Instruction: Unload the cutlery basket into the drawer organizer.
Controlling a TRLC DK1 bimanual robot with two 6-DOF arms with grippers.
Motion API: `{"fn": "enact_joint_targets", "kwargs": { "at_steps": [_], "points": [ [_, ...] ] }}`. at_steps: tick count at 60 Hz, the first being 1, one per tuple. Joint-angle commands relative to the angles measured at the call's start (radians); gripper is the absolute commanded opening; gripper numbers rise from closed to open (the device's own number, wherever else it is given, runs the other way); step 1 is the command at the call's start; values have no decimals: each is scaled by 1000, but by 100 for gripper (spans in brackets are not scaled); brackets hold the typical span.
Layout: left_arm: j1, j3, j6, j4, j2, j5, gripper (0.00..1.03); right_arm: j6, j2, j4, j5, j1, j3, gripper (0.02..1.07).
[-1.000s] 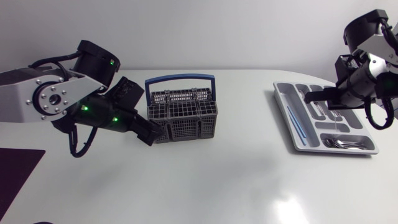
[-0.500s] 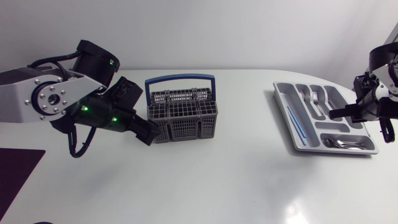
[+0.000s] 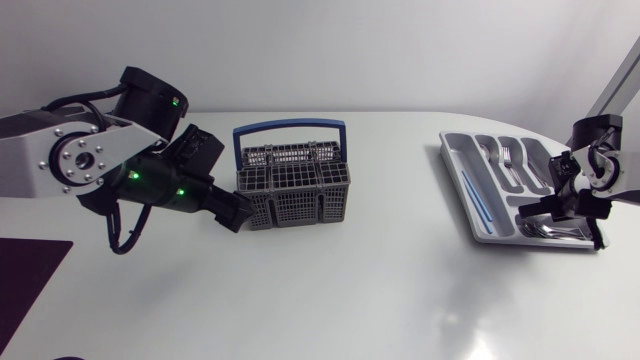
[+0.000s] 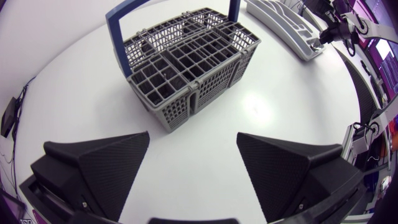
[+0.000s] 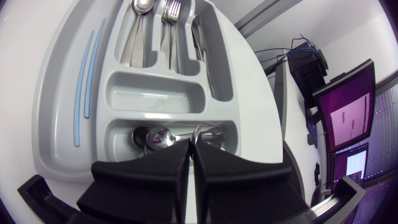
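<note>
There is one basket and one tray on the white table, and they are far apart. The basket is grey plastic, made of little square holes like a net, with one bent blue handle over the top. It stands upright just ahead of my left gripper. That gripper's two black wedge fingers are wide apart and hold nothing.

The tray is smooth grey plastic with round corners and many long slots. My right gripper hangs over the end of the tray nearest to it. Its two fingers are pressed together with a thin metal thing between them.

From above, the metal things in the tray are small and hard to count. My right wrist view shows more. Two thin blue sticks lie in the long side slot. A heap of shiny little spoons lies in the slot right under my fingers. Forks and knives lie in the far slots. I cannot count them.

My left wrist view looks down into the basket's square pockets. The view from above shows them less well.
</note>
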Motion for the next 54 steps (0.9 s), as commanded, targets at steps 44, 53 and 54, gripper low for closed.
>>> {"fn": "enact_joint_targets", "kwargs": {
  "at_steps": [44, 53, 54],
  "points": [
    [96, -79, 13, -8, -59, -6, 98, 57, -110, -26, 40, 69, -83, 102],
    [141, -81, 24, -8, -59, -6, 98, 139, -184, -134, -8, 145, -58, 102],
    [147, -81, 24, -8, -59, -4, 98, 149, -190, -142, -10, 156, -57, 102]
  ]
}}
